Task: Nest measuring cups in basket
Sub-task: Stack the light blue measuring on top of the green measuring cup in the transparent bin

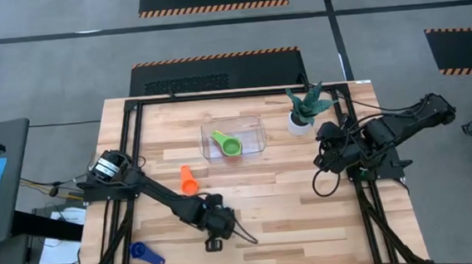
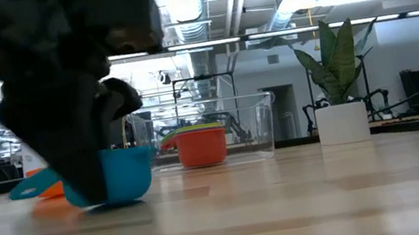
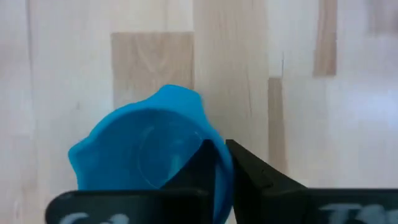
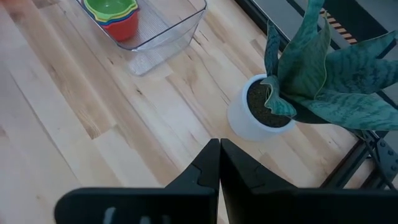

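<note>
Where pale wood tabletop (image 1: 265,188) meets grey floor, left gripper (image 3: 219,163) lower centre, clamped on teal cup (image 3: 149,149) rim, right gripper (image 4: 219,163) closed, empty, right of frame.

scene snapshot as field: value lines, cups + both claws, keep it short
basket: clear tub mid-table, far side
in basket: nested stack, green cup on top, red cup at the bottom
loose cups: orange cup and dark blue cup on the table
left claw: low at the near edge, shut on the rim of the teal cup
right claw: shut, empty, near the potted plant
</note>
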Motion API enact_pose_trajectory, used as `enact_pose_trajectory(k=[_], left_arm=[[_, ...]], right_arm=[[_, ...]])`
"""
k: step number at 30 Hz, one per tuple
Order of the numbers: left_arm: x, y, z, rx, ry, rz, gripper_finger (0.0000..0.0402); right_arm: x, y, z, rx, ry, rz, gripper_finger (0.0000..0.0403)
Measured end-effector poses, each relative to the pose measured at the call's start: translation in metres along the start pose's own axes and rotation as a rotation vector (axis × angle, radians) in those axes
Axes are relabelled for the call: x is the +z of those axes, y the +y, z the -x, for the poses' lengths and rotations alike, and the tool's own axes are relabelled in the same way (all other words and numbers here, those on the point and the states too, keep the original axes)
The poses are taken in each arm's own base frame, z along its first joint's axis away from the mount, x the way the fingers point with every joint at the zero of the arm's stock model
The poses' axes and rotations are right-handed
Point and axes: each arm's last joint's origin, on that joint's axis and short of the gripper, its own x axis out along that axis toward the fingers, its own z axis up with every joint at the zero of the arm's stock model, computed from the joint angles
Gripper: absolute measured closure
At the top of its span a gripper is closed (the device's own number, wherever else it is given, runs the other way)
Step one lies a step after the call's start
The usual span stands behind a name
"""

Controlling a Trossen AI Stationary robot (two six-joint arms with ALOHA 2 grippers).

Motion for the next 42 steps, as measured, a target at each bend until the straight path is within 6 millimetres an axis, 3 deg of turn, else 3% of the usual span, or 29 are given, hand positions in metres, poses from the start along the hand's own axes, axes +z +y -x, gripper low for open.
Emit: enact_pose_trajectory(k=[3, 6, 11, 14, 19, 24, 28, 32, 37, 42], left_arm=[[0.025, 0.004, 0.021, -0.02, -0.053, 0.02, 0.0396], [0.056, 0.014, 0.072, 0.068, -0.121, 0.013, 0.0397], [0.084, 0.049, 0.147, 0.429, -0.143, -0.091, 0.0399], [0.092, 0.077, 0.172, 0.503, -0.111, -0.199, 0.04], [0.094, 0.127, 0.161, 0.396, 0.039, -0.37, 0.0401], [0.08, 0.177, 0.133, 0.339, 0.155, -0.364, 0.0401], [0.072, 0.205, 0.122, 0.294, 0.18, -0.358, 0.0401], [0.073, 0.218, 0.113, 0.266, 0.105, -0.36, 0.0401], [0.078, 0.219, 0.109, 0.183, 0.043, -0.41, 0.0401], [0.079, 0.219, 0.087, 0.098, 0.062, -0.409, 0.0401]], right_arm=[[0.0, 0.0, 0.0, -0.001, 0.001, 0.005, 0.0369], [0.0, 0.0, 0.0, -0.002, 0.001, 0.006, 0.0369], [0.0, 0.0, 0.0, -0.001, 0.001, 0.005, 0.0369], [0.0, 0.0, 0.0, -0.001, 0.0, 0.007, 0.0369], [0.0, 0.0, 0.0, 0.002, -0.002, 0.004, 0.0369], [0.0, 0.0, 0.0, 0.004, -0.003, -0.002, 0.0369], [0.0, 0.001, 0.0, 0.005, -0.004, -0.005, 0.0369], [0.0, 0.001, 0.0, 0.005, -0.004, -0.006, 0.0369], [0.0, 0.001, 0.0, 0.005, -0.004, -0.005, 0.0369], [0.0, 0.001, 0.0, 0.004, -0.003, -0.005, 0.0369]])
